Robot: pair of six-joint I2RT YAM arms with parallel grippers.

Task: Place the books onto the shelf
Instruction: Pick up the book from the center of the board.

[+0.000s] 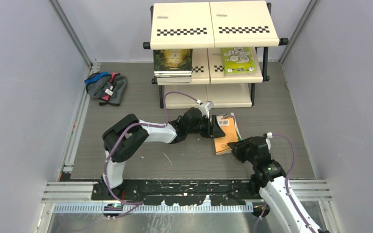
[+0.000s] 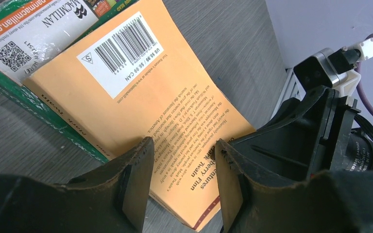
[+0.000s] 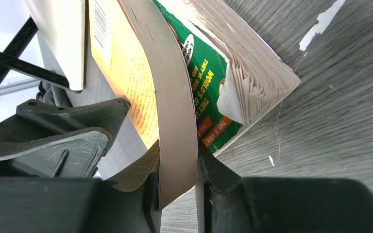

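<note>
An orange paperback [image 1: 225, 135] lies on top of a green one [image 2: 24, 34] on the table, in front of the shelf [image 1: 213, 24]. My right gripper [image 3: 177, 160] is shut on the orange book's near edge [image 3: 170, 97], which bends upward off the green book [image 3: 213, 82]. My left gripper [image 2: 183, 160] hovers open just over the orange back cover [image 2: 141, 97], its fingers either side of the printed text. From above, the left gripper [image 1: 213, 127] is at the book's left side and the right gripper [image 1: 235, 147] at its near corner. A dark green-gold book [image 1: 172, 60] and a lime green book [image 1: 238, 60] lie on the middle tier.
A grey-blue cloth bundle [image 1: 107, 87] lies at the far left of the mat. The shelf's black frame legs [image 1: 161, 99] stand just behind the left arm. Walls close in on both sides.
</note>
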